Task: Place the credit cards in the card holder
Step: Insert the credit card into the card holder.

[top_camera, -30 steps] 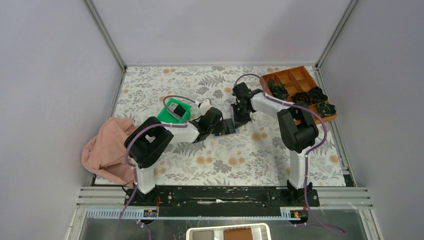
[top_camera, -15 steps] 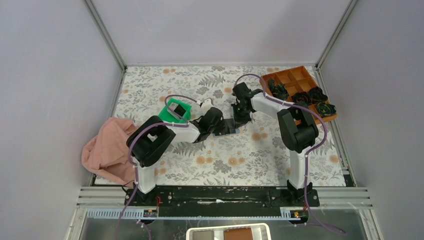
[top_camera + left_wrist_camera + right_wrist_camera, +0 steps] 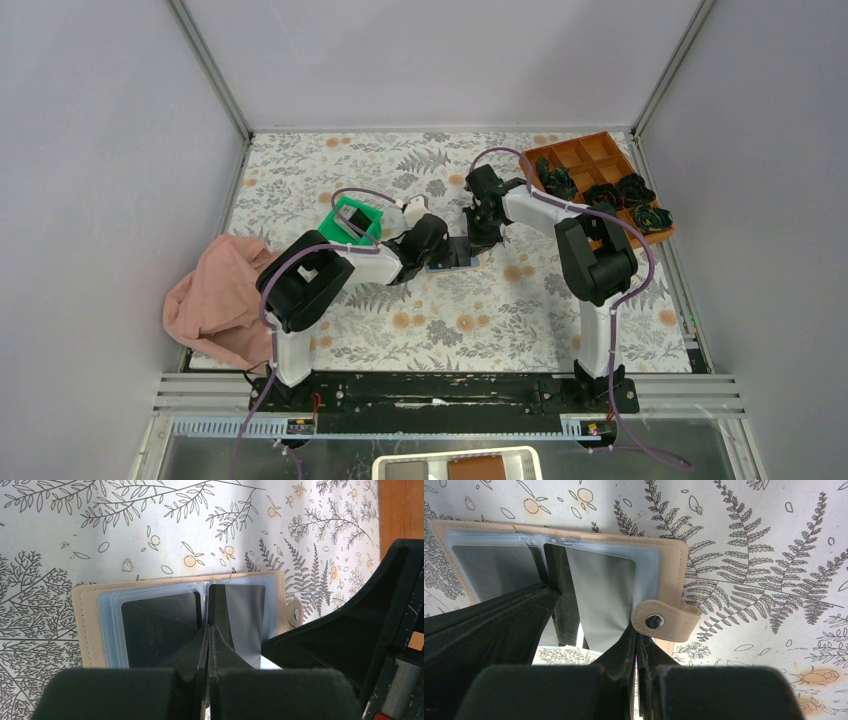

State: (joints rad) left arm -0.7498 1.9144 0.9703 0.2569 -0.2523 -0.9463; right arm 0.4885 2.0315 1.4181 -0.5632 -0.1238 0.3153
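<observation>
Left arm (image 3: 300, 290) has leaned in a touch! From above, left gripper (image 3: 442, 250) and right gripper (image 3: 472, 243) meet over the card holder (image 3: 455, 263), dead centre. Left wrist: left gripper pressed together on its fold, one credit card (image 3: 159, 627) pocketed at nine o'clock. Right wrist: right gripper pinching its sleeve edge; that pocket holds a dark card.

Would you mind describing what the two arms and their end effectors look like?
The left arm and right arm match: white tubular links joined by bulky black joints, each trailed by a looping purple cable. Both stand on a black rail. The left end effector and right end effector have matte black fingers tapering to narrow tips.
</observation>
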